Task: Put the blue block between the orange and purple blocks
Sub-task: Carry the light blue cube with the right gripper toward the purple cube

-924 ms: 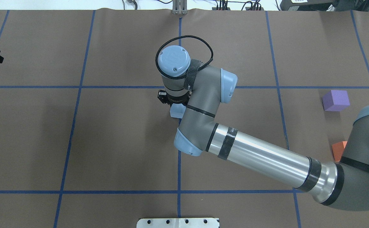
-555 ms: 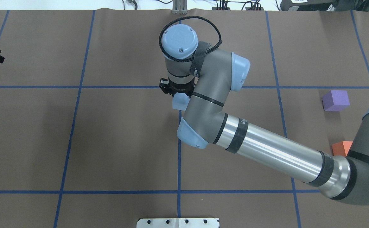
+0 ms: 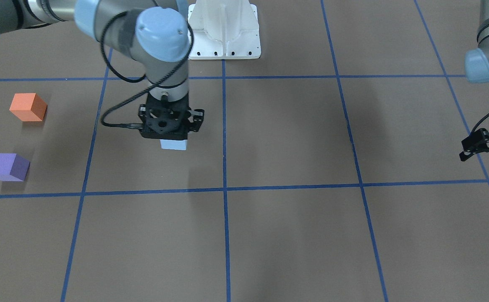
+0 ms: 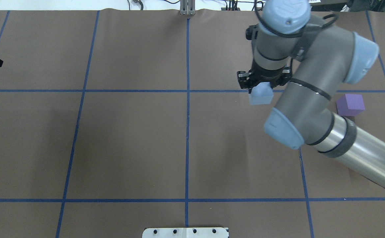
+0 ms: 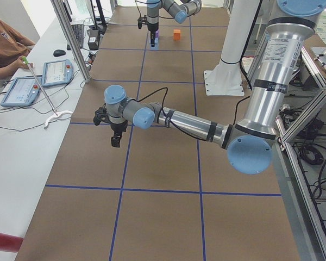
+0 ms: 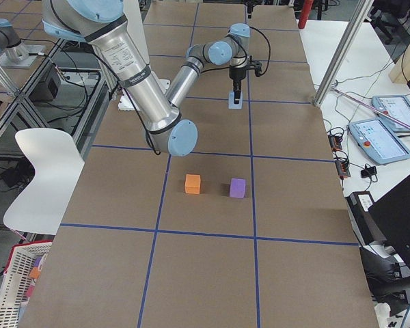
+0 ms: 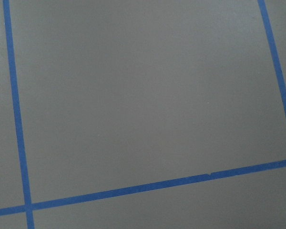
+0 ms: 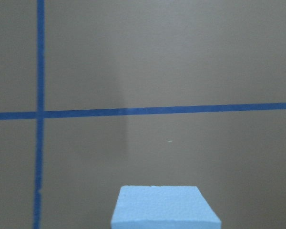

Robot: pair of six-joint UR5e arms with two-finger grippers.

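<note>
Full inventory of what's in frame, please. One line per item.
Pale blue foam cube: 1, light blue, held apart from the other cubes.
Orange matte cube: 1, orange, on the table beside the purple one, not touching.
Purple matte cube: 1, violet, on the table.
Table cover: 1, brown, blue tape grid.
Mounting plate: 1, white, at the robot's base.
Tablets: 2, grey-blue, side bench.
Person: 1, at the bench.
Right gripper: 1, black, shut on the blue cube.
Left gripper: 1, black, over bare table; opening unclear.
</note>
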